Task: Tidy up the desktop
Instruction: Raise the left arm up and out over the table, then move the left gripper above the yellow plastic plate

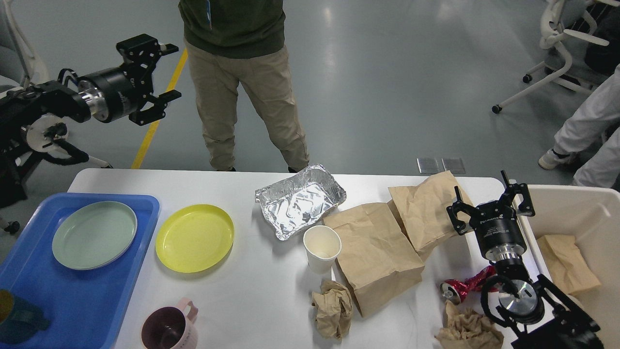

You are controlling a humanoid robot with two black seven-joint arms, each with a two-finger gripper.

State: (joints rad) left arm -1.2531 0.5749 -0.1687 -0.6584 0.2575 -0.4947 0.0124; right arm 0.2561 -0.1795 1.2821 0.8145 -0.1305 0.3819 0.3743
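Observation:
The white desktop (252,286) holds a yellow plate (194,237), a foil tray (300,199), a white paper cup (322,247), two brown paper bags (375,254) (426,208), two crumpled paper wads (333,308) (467,330), a crushed red can (460,286) and a pink mug (169,327). My left gripper (162,70) is open and empty, raised high above the table's far left, off the desktop. My right gripper (489,196) is open and empty above the desktop's right end, beside the far bag.
A blue tray (97,300) at left holds a pale green plate (94,234) and a dark cup (14,317). A beige bin (581,213) at right holds a brown bag (566,264). A person (242,72) stands behind the table. Office chairs stand at the back.

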